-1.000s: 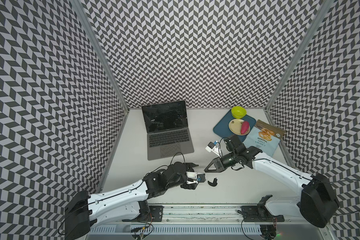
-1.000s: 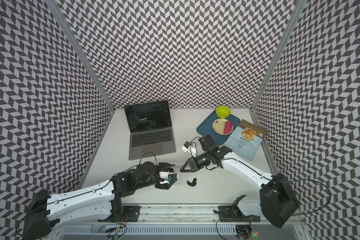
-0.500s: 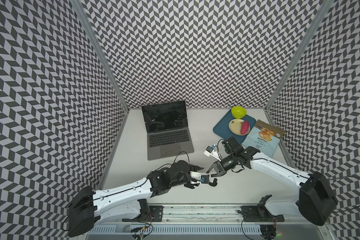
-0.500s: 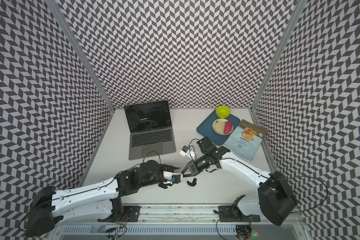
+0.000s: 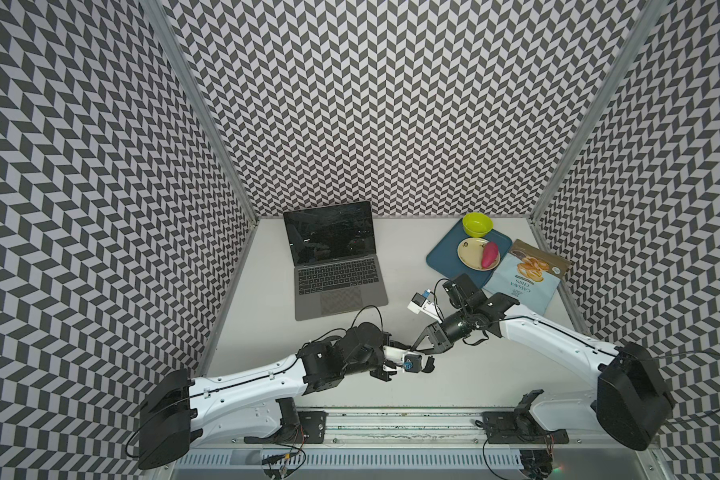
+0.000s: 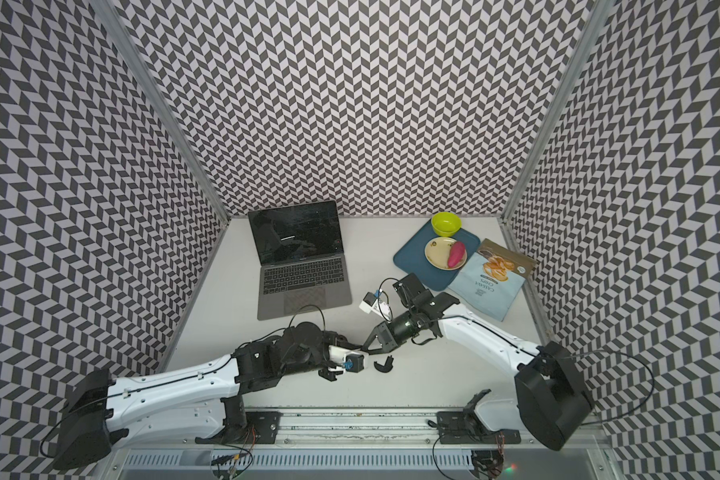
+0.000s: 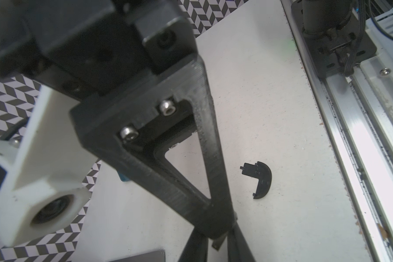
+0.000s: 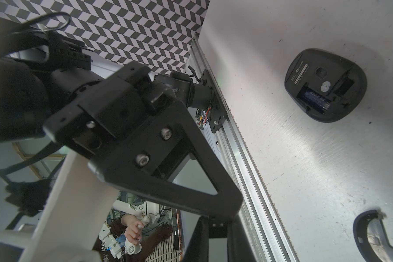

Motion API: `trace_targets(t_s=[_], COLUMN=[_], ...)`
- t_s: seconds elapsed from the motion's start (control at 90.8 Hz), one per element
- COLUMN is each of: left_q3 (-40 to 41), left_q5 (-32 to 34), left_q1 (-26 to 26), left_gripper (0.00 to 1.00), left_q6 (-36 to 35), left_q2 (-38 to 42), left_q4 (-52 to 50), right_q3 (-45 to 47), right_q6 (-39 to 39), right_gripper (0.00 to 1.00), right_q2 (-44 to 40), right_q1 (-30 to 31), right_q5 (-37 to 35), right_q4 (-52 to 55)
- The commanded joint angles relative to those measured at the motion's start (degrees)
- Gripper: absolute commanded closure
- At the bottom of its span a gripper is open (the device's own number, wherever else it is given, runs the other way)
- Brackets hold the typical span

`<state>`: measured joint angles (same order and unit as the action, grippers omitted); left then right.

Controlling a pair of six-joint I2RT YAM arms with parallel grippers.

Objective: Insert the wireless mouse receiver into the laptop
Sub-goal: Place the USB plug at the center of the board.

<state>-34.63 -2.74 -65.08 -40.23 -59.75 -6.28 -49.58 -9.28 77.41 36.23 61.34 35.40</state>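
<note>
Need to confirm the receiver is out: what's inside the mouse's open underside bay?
In the mouse, a blue battery fills one bay; the slot beside it looks empty, though shadow hides its depth.

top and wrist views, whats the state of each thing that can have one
laptop: open, screen dark
right tool: shut on the wireless mouse receiver
wireless mouse receiver: held, not plugged in
left tool: flanking the receiver, grip unclear
mouse: upside down, battery bay uncovered
mouse cover: off, lying loose
green bowl: upright, empty
</note>
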Motion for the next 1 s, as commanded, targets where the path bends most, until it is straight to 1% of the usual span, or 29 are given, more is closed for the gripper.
trace_targets(t_s=[0.0,0.055,0.11,0.143,0.198,0.275,0.308,0.364,0.43,0.485,0.529,0.65,0.738,0.837,0.991], left_q3=[-1.1,-1.1,-1.2,-1.2,-1.0,-0.6,-0.4,-0.3,-0.3,-0.2,0.2,1.3,1.7,1.8,1.7], left_q5=[-2.0,-2.1,-2.2,-2.6,-3.5,-4.8,-5.2,-5.8,-8.4,-11.3,-14.8,-25.2,-31.0,-34.1,-37.8], left_q1=[-0.9,-0.9,-0.8,-0.8,-0.8,-0.7,-0.5,0.3,2.6,4.8,6.8,12.1,14.5,15.8,17.3], left_gripper=[0.88,0.91,0.93,0.93,0.93,0.93,0.93,0.93,0.93,0.92,0.92,0.91,0.9,0.9,0.89], left_q6=[0.8,1.8,3.5,4.6,6.4,9.1,10.6,13.5,17.7,21.8,24.8,32.2,35.2,36.7,37.4], left_q2=[-0.4,-0.5,-0.3,0.1,0.7,1.4,1.7,1.8,1.8,2.0,2.4,3.1,3.5,4.5,4.5], left_q4=[2.1,1.8,1.7,1.7,1.8,1.5,1.5,1.3,0.3,0.1,0.2,1.0,1.1,1.4,1.4], right_q3=[-0.7,-0.6,-0.2,0.0,0.5,1.2,1.5,1.4,1.5,1.6,2.2,6.2,9.3,10.7,9.9], right_q6=[0.5,0.4,0.0,-0.6,-1.4,-2.5,-2.8,-2.5,-2.0,-0.9,0.1,0.8,0.5,0.6,1.5], right_gripper=[0.85,0.84,0.83,0.81,0.73,0.69,0.65,0.54,0.44,0.39,0.36,0.34,0.35,0.38,0.45], right_q2=[0.9,0.9,0.6,0.4,0.0,-0.9,-1.2,-2.0,-3.9,-6.1,-8.4,-15.2,-18.8,-20.8,-20.5], right_q1=[0.3,0.3,0.3,0.3,0.2,0.1,0.0,-0.2,-0.5,-0.5,-0.5,-0.4,0.3,2.0,5.0], right_q5=[-0.5,-1.1,-1.2,-1.2,-1.4,-1.5,-1.7,-3.2,-5.9,-8.5,-10.6,-14.5,-15.4,-17.3,-17.9], right_q4=[-1.8,-2.0,-2.9,-3.6,-4.9,-6.9,-7.3,-7.3,-7.8,-8.5,-9.9,-16.2,-20.9,-23.4,-24.6])
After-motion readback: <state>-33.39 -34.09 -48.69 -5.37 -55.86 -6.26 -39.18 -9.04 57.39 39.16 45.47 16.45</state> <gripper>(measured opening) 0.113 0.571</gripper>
